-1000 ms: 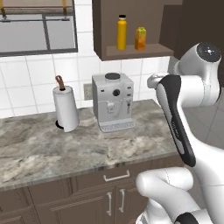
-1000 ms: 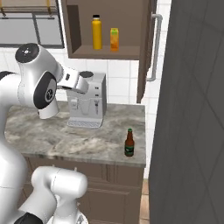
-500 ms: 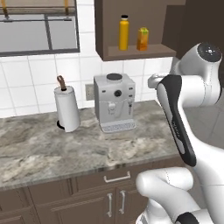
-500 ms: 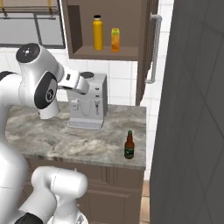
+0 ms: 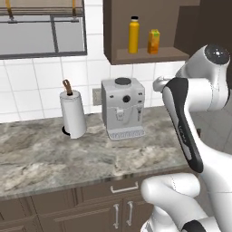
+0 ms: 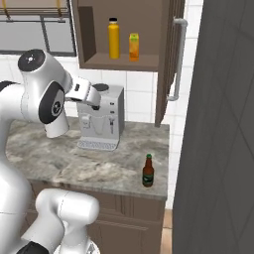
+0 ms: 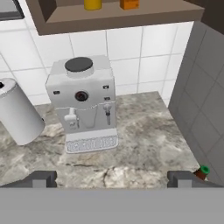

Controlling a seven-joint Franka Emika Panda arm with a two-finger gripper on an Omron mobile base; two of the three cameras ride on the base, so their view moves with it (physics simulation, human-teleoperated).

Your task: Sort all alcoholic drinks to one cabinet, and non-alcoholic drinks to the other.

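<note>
The open wall cabinet (image 6: 89, 30) was dark brown wood, its door (image 6: 166, 54) swung out to the right and carrying a long grey tubular handle (image 6: 178, 59). On its bottom board stood the two soft drinks. The tall yellow-orange bottle (image 6: 114, 38) had a black cap and straight sides. Just to its right, near but not touching, stood the shorter orange juice carton (image 6: 134, 47), boxy, with a peaked top. Both were upright.

The slim brown beer bottle (image 6: 148, 171) stood upright on the marbled grey countertop (image 6: 99, 166), near the front edge and close to the counter's right end beside a tall grey panel (image 6: 218, 124). It carried a green label around the lower body. In the hand view only its top with a green cap (image 7: 202, 171) showed, at the lower right.

The gripper (image 7: 112, 178) was held above the counter, jaws spread wide with nothing between them, facing a white coffee machine (image 7: 84, 103). A white paper towel roll (image 5: 72, 113) on a holder stood to the left of the machine.
</note>
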